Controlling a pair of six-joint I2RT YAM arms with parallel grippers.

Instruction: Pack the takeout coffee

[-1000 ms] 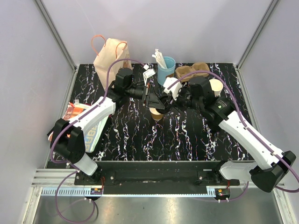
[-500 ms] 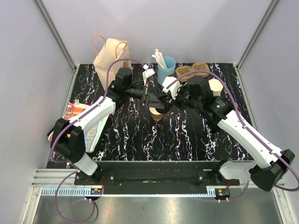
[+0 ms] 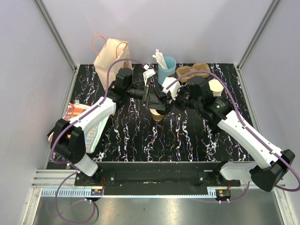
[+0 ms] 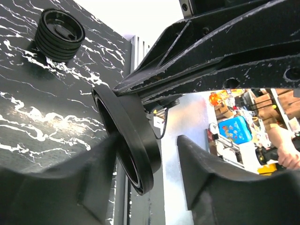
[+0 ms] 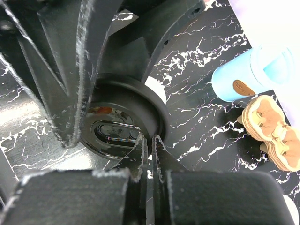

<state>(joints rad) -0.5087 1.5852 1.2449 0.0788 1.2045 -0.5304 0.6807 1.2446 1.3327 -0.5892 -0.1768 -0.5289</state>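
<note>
The takeout coffee's tan paper cup [image 3: 158, 115] stands on the black marble table, just below both grippers. Its round black lid [image 5: 117, 122] hangs on edge above it. My right gripper [image 5: 150, 140] is shut on the lid's rim, its fingertips pinched together. My left gripper [image 4: 147, 140] is open. The lid [image 4: 131, 140] leans against one of its fingers [image 4: 93, 168], with a clear gap to the other. In the top view the left gripper [image 3: 152, 99] and right gripper [image 3: 165, 102] meet tip to tip and mostly hide the lid.
A brown paper bag [image 3: 110, 56] stands at the back left. A light-blue cup of white sticks [image 3: 167, 70], a tan carrier tray [image 3: 193, 71] and stacked tan cups [image 3: 216, 87] line the back. A stack of black lids [image 4: 60, 33] sits on the table. Packets [image 3: 77, 115] lie left.
My right gripper has shut on the lid's rim. My left gripper has opened off the lid. Both arms stay nearly in place above the cup.
</note>
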